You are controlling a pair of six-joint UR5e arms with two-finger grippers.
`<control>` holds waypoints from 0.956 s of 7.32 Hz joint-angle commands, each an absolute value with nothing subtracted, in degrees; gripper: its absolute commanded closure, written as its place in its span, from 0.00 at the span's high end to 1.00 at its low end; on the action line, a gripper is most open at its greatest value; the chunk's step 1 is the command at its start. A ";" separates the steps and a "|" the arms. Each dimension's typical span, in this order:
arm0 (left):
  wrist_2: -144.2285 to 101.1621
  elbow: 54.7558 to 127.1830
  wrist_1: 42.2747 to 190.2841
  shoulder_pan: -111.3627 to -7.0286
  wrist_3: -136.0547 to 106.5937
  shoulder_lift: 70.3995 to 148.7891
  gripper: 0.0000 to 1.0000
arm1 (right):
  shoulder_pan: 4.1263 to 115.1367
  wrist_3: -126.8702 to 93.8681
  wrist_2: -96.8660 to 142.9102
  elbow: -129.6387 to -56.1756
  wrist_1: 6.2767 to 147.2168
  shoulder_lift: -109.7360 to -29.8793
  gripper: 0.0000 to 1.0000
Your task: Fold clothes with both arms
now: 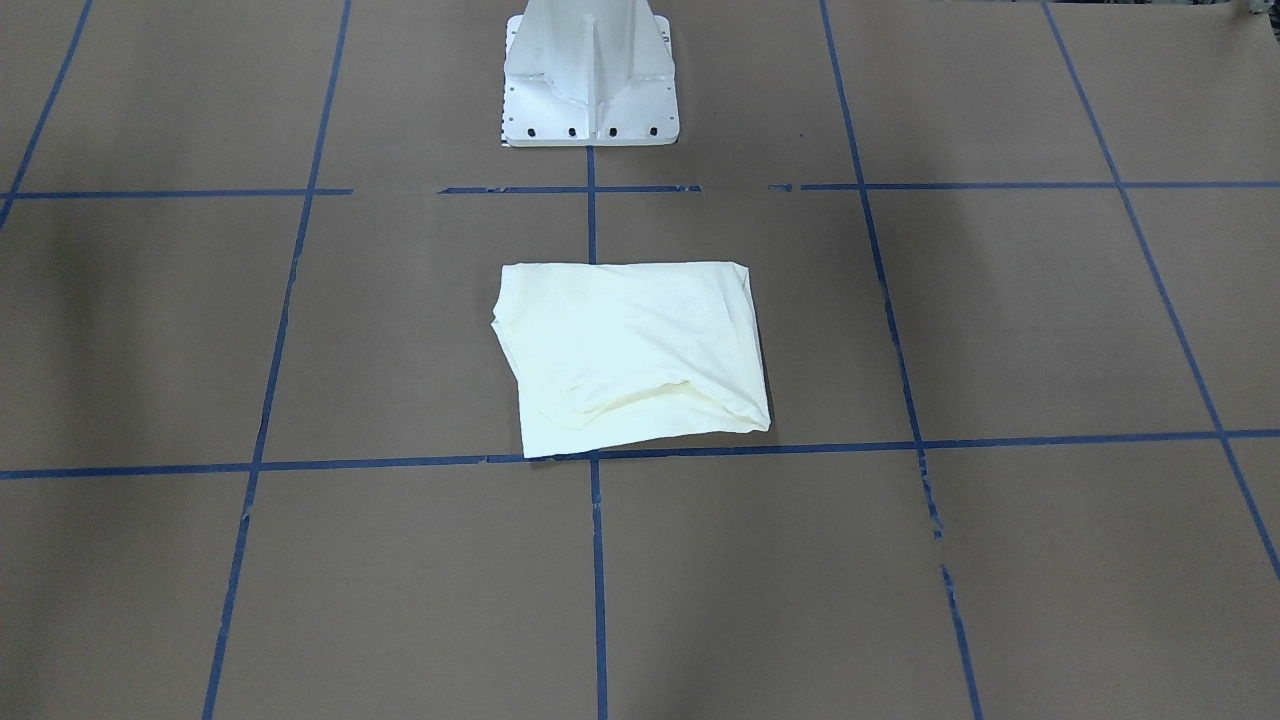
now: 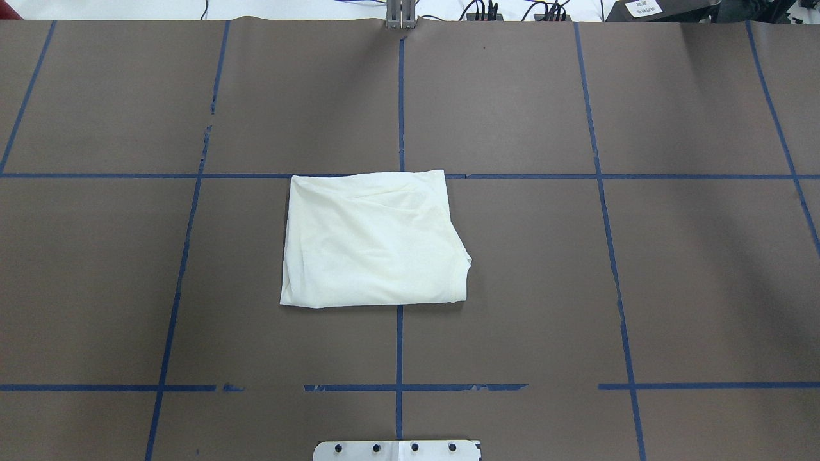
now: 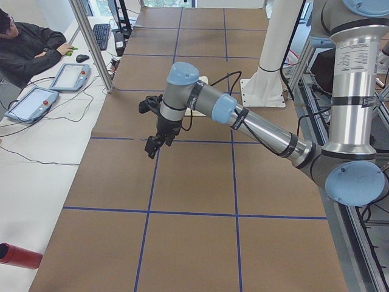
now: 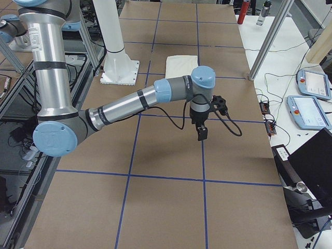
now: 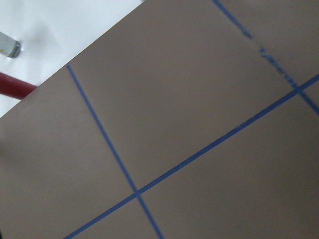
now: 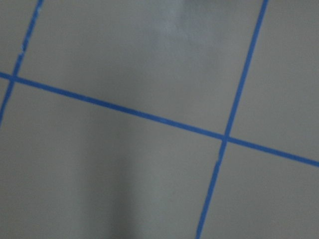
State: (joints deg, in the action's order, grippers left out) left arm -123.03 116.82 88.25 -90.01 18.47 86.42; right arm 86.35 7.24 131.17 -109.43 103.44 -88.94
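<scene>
Two arms out wide, one shirt (image 2: 371, 240) between them. On the robot's left, left gripper (image 3: 155, 145): hangs above bare brown table (image 2: 128, 288), well apart from the cloth, with nothing visibly held. Shows only in a side view, fingers parted, but cannot tell how far. Beyond the far side, a seated person (image 3: 30, 48) at a desk towards the robot's right, and near the left end a red cylinder (image 3: 18, 255) lying off the paper.

At table centre, the shirt: already a rough rectangle, plain cream side up, no print showing. Lies across the middle blue tape line (image 2: 398, 346), far edge along a cross line. Likely light, soft and limp, prone to sag and slip open. Best taken by pinching all layers at two corners of one edge, one arm per corner. White pedestal (image 2: 397, 450) near the robot's side, clear of the cloth.

On the robot's right, right gripper (image 4: 201, 134): hovers over bare paper, apparently empty; finger gap again impossible to tell. Nothing between either arm and the shirt.
</scene>
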 commanded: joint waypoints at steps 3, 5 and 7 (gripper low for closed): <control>-126.12 110.05 88.42 -97.55 22.24 77.30 1.00 | 95.43 10.20 133.86 -110.39 96.77 -108.87 1.00; -134.54 109.43 88.24 -97.47 11.00 74.44 1.00 | 97.73 10.46 136.32 -110.57 96.68 -108.99 1.00; -133.08 109.60 90.51 -95.20 7.82 74.27 1.00 | 97.73 10.55 135.79 -110.22 97.03 -109.34 1.00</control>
State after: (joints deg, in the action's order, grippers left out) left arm -133.70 109.59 88.94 -96.67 9.80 74.53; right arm 97.61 10.50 135.92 -110.44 96.83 -109.19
